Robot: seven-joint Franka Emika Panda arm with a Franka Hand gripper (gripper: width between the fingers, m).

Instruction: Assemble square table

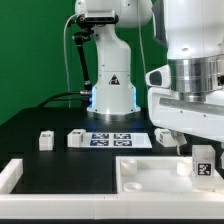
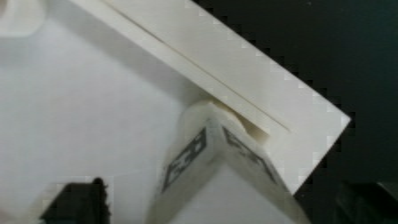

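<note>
Black tabletop (image 1: 40, 115) before green backdrop (image 1: 30, 50) bears the square panel (image 1: 150, 178), gripper (image 2: 222, 205) spread wide over a leg (image 1: 203, 163)

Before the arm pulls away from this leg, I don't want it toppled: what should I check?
1. The gripper is open, fingers clear of the leg: ok.
2. The leg stands upright on the square panel: ok.
3. The leg is fully fastened into the panel: cannot tell.
4. Two of the loose legs sit beside the marker board, away from the gripper: ok.
5. The fourth leg is located: ok, right of the marker board.
</note>
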